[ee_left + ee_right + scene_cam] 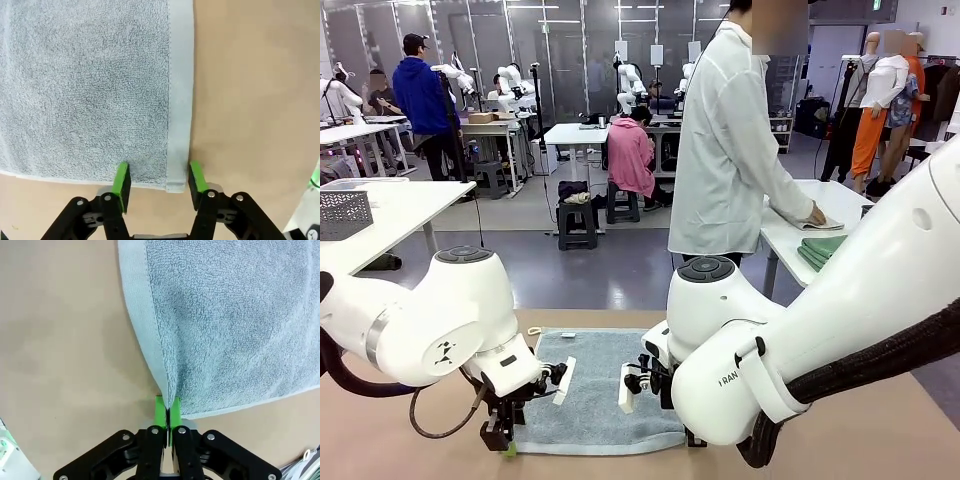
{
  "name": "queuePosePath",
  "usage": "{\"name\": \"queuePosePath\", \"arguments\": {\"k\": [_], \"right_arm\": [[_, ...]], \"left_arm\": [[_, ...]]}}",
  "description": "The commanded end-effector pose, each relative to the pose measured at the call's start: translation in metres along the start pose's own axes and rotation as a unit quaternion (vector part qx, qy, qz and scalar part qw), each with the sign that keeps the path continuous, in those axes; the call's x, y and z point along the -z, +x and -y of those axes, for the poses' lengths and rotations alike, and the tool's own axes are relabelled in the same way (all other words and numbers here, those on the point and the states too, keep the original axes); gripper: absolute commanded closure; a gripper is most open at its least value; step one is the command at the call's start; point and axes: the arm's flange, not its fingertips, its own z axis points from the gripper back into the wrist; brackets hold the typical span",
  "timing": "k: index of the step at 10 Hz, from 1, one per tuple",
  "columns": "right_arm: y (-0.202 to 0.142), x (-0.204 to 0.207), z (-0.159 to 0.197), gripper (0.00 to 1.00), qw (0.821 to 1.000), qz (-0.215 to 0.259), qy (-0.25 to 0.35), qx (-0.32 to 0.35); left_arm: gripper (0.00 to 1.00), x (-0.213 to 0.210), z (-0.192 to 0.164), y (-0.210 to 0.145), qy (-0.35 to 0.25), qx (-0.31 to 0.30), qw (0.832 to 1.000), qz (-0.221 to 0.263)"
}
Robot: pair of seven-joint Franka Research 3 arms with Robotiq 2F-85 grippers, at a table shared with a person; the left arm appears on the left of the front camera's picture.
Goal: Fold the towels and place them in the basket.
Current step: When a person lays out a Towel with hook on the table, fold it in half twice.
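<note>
**One corner pinched, one corner waiting**

The pale blue-grey fluffy towel (600,385) lay flat on the tan table (880,430), at the bottom middle of the front view. Its near edge was right under both robot arms. The rest of it stretched away toward the top of the frame. A wide flat band ran along its near edge, so its long way probably went from near to far.

The right gripper (167,407) was at the near right corner. Its green pads (160,410) were squeezed tight on the towel's edge. The cloth was bunched up into a little ridge there.

The left gripper (159,175) was at the near left corner, at the bottom of the left wrist view. Its jaws stood apart and held nothing. One pad was over the fluffy part, and the other was over the bare table just beside the band. So the corner sat between the two pads. I think that gripper needed to close on it before the near edge could be lifted and folded over to the far edge.

A dark grey basket with mesh sides (342,213) stood on a white table (405,205) at the left edge of the front view, well apart from the towel.
</note>
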Motion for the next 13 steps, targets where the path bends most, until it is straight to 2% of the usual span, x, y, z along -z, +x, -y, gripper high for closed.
{"name": "queuePosePath", "arguments": {"k": [1, 4, 5, 6, 7, 8, 9, 10, 11, 13], "right_arm": [[0.0009, 0.0026, -0.0010, 1.00, 1.000, -0.010, 0.008, 0.008], [0.0000, 0.0000, 0.0000, 1.00, 1.000, 0.000, 0.000, 0.000], [0.0000, 0.0000, 0.0000, 1.00, 1.000, 0.000, 0.000, 0.000], [0.0000, 0.0000, 0.0000, 1.00, 1.000, 0.000, 0.000, 0.000], [0.0000, 0.0000, 0.0000, 1.00, 1.000, 0.000, 0.000, 0.000], [0.0000, 0.0000, 0.0000, 1.00, 1.000, 0.000, 0.000, 0.000], [0.0000, 0.0000, 0.0000, 1.00, 1.000, 0.000, 0.000, 0.000], [0.0000, 0.0000, 0.0000, 1.00, 1.000, 0.000, 0.000, 0.000], [0.0000, 0.0000, 0.0000, 1.00, 1.000, 0.000, 0.000, 0.000], [0.0000, 0.0000, 0.0000, 1.00, 1.000, 0.000, 0.000, 0.000]], "left_arm": [[0.40, 0.0055, -0.0035, 0.0007, -0.008, 0.005, 1.000, -0.007], [0.40, 0.0113, -0.0043, 0.0011, -0.004, 0.008, 1.000, -0.014], [0.58, 0.0101, -0.0049, 0.0013, -0.009, 0.004, 1.000, -0.015], [0.58, 0.0086, -0.0051, 0.0012, -0.009, 0.004, 1.000, -0.012], [0.78, 0.0073, -0.0052, 0.0009, -0.012, 0.004, 1.000, -0.009], [0.64, 0.0062, -0.0059, 0.0008, -0.014, 0.004, 1.000, -0.008], [0.97, 0.0047, -0.0057, 0.0008, -0.015, 0.005, 1.000, -0.007], [0.83, 0.0039, -0.0057, 0.0008, -0.015, 0.006, 1.000, -0.007], [1.00, 0.0035, -0.0054, 0.0013, -0.016, 0.008, 1.000, -0.008], [1.00, 0.0020, -0.0048, 0.0023, -0.019, 0.009, 1.000, -0.013]]}}
